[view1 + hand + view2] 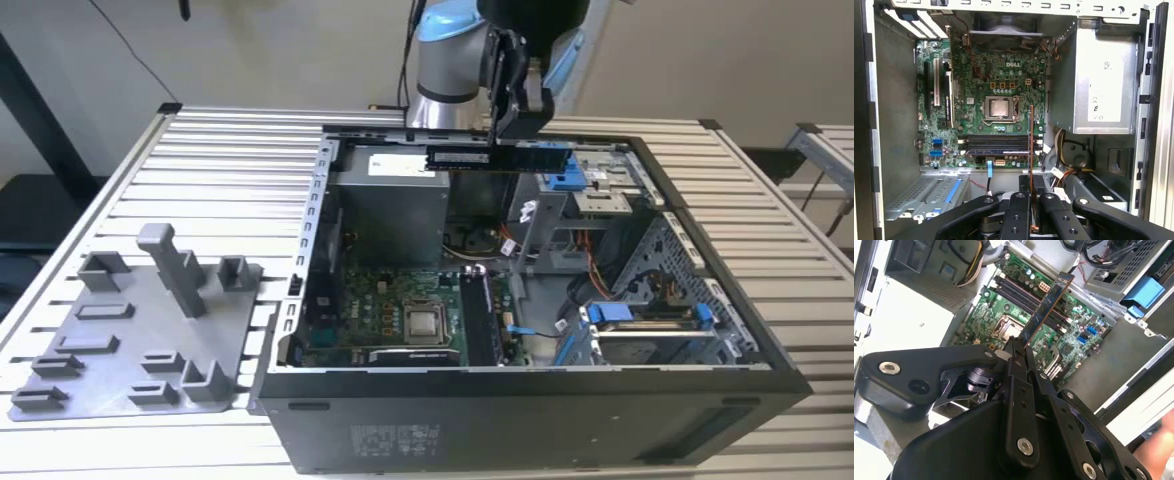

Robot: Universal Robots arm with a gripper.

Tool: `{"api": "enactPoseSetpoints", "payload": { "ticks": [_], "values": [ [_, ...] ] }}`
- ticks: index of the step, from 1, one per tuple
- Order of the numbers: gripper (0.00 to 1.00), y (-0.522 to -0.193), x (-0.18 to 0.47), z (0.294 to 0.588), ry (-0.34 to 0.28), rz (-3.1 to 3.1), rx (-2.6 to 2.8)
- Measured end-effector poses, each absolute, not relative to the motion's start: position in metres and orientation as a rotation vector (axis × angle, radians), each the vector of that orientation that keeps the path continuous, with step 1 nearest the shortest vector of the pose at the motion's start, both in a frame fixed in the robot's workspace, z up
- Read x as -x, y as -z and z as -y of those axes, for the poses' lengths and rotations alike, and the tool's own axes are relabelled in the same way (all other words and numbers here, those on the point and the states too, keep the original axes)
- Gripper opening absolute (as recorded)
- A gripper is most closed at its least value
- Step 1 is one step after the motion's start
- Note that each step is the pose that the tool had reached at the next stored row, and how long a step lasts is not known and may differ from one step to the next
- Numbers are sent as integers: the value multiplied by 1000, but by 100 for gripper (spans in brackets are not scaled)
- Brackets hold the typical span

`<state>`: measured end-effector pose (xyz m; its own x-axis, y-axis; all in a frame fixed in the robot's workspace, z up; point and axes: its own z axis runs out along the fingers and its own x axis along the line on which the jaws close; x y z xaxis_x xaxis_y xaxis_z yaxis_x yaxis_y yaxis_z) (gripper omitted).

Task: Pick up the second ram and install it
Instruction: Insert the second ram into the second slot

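The second ram is a long, dark stick with a pale label, held level above the open computer case. My gripper is shut on its top edge, well above the case's rear half. In the second wrist view the ram sticks out past the gripper over the green motherboard. In the first wrist view the ram shows edge-on as a thin line from the gripper, crossing the black memory slots beside the silver chip.
A grey power supply box fills the case's rear corner, with loose cables and blue drive-bay latches nearby. On the slatted table at the exterior view's left lies a grey fixture plate with a tall grey post.
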<state>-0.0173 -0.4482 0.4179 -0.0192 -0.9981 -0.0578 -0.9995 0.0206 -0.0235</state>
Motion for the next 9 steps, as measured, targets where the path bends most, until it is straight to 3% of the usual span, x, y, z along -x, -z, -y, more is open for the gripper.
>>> {"api": "enactPoseSetpoints", "payload": {
  "ticks": [9],
  "values": [
    [14, -417, 17, 448, -33, -2287, 2067]
  ]
}}
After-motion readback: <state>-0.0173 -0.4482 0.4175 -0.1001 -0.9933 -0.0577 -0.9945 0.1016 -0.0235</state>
